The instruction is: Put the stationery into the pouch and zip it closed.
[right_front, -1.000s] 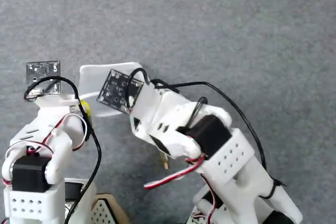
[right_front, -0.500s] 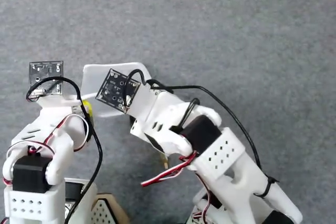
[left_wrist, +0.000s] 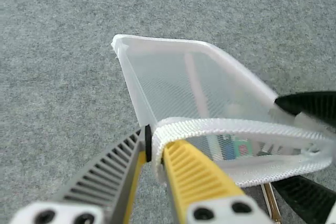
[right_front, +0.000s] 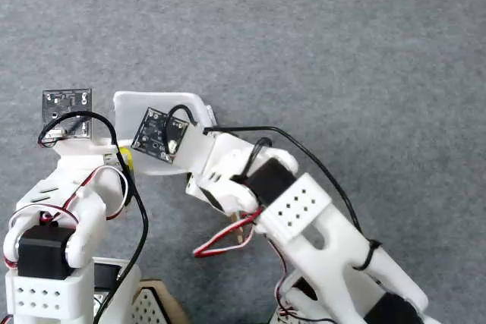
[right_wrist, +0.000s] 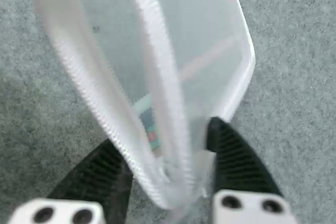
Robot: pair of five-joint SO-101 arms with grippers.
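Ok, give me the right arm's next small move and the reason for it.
Probably close the right gripper on the pouch end between its open fingers. The left gripper pinches the other end of the mouth, stationery lies inside and the zip gapes open, so a grip there seems needed before zipping.

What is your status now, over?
Left gripper shut on pouch rim. Right gripper open, straddling other end. Pouch mouth open, stationery inside. Thin tan stick under right arm.
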